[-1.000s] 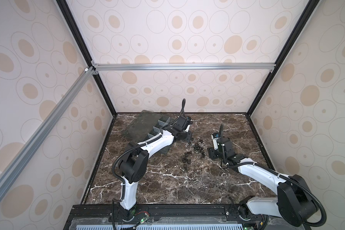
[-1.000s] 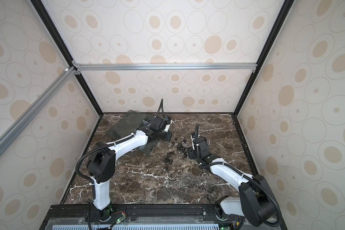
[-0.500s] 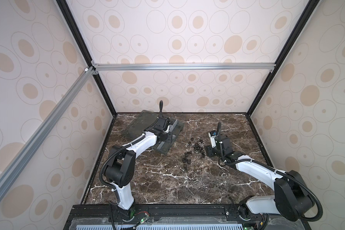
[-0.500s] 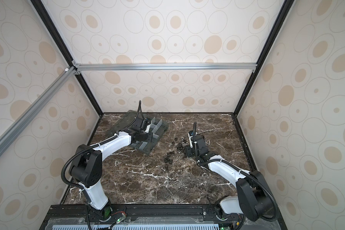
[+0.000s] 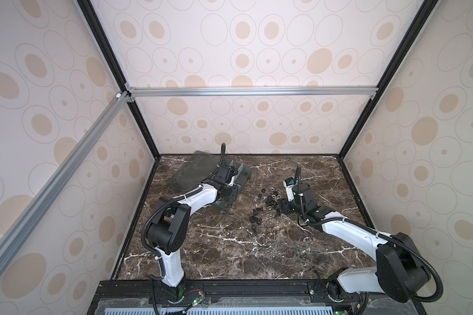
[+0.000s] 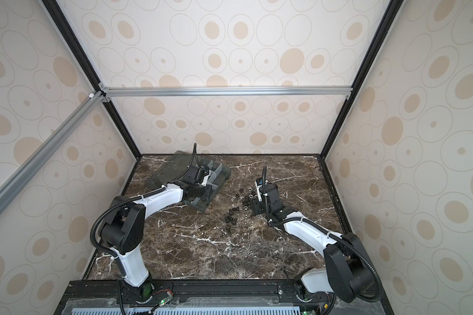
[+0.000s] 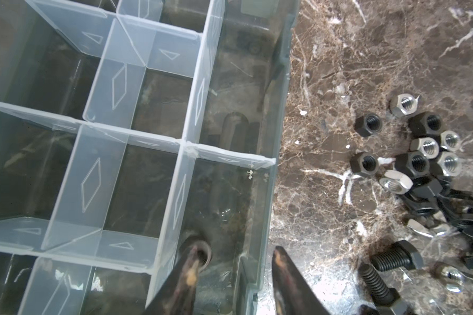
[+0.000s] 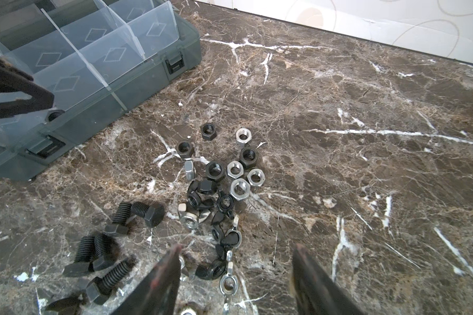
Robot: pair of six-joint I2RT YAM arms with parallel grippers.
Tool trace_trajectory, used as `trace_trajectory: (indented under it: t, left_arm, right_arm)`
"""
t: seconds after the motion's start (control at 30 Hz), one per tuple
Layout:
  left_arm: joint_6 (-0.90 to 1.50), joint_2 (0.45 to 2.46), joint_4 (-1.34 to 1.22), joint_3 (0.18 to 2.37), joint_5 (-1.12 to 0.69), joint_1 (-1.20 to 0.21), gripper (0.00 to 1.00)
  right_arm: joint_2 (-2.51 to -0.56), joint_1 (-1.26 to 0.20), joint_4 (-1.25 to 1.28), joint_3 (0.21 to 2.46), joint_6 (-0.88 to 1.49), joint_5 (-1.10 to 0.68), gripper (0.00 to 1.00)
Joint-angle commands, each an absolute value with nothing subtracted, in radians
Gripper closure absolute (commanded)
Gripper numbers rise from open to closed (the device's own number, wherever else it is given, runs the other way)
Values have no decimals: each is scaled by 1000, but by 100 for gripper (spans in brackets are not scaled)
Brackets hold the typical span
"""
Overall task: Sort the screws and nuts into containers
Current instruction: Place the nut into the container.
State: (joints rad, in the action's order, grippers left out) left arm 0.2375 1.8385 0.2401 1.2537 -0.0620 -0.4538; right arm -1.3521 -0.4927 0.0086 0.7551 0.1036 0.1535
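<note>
The nuts (image 8: 238, 169), silver and black, lie heaped on the marble in both top views (image 5: 271, 197) (image 6: 247, 196) and in the left wrist view (image 7: 421, 147). Black screws (image 8: 115, 245) lie just nearer the front (image 5: 256, 218) (image 7: 393, 259). The containers (image 7: 153, 109) are cells of a grey organizer box (image 5: 239, 177). My left gripper (image 7: 235, 249) is open and straddles the box's near wall. One black nut (image 7: 204, 253) rests in the cell beside its inner finger. My right gripper (image 8: 235, 261) hovers open over wing nuts at the heap's edge (image 5: 280, 208).
The box's flat lid (image 5: 194, 169) lies open behind the box at the back left. Black latches (image 8: 175, 64) stick out of the box's front wall. Light walls bound the marble table (image 5: 230, 259) on three sides.
My left arm swung left from beside the heap to over the box, and its jaws parted, leaving a black nut in the cell. The right gripper edged slightly toward the heap.
</note>
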Motion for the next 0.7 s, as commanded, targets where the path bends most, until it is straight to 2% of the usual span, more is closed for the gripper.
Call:
trace_trajectory:
  t: [0.0, 0.13, 0.43, 0.67]
  left_arm:
    - [227, 1855, 227, 1278, -96, -459, 60]
    - [239, 1883, 204, 1261, -78, -467, 70]
    - [248, 1973, 207, 1329, -98, -523, 70]
    - [282, 1967, 188, 1361, -121, -540, 69]
  right_arm:
    - [-1350, -502, 21, 766, 101, 161, 33]
    - [-1335, -503, 34, 754, 100, 164, 33]
    - [-1325, -501, 45, 742, 84, 184, 33]
    - [-1327, -502, 55, 736, 80, 198, 32]
